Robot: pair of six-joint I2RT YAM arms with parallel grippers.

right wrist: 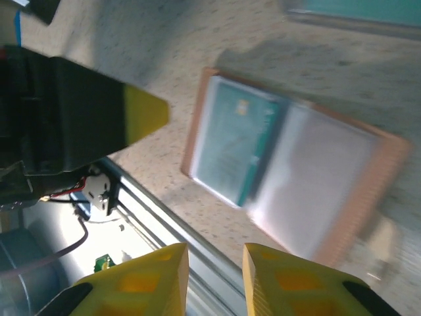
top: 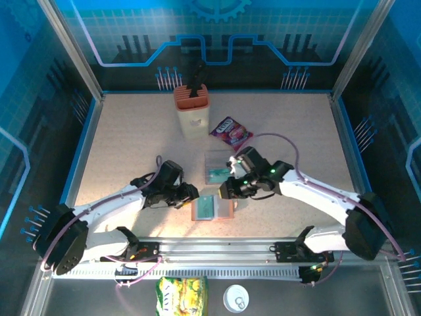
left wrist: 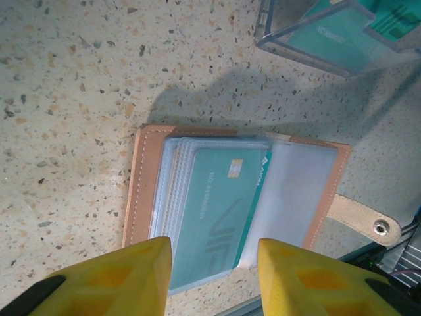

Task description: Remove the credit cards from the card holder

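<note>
The small salmon-brown leather-like card holder (left wrist: 139,191) is laid open on the speckled table (left wrist: 66,99), near its front edge. 1 teal plastic credit card (left wrist: 214,210) is seen in a clear sleeve. The yellow fingers of the left gripper (left wrist: 214,245) are spread in the air by the holder's left edge, with nothing pinched. The fingers of the right gripper (right wrist: 214,250) are slightly parted and empty.
</note>
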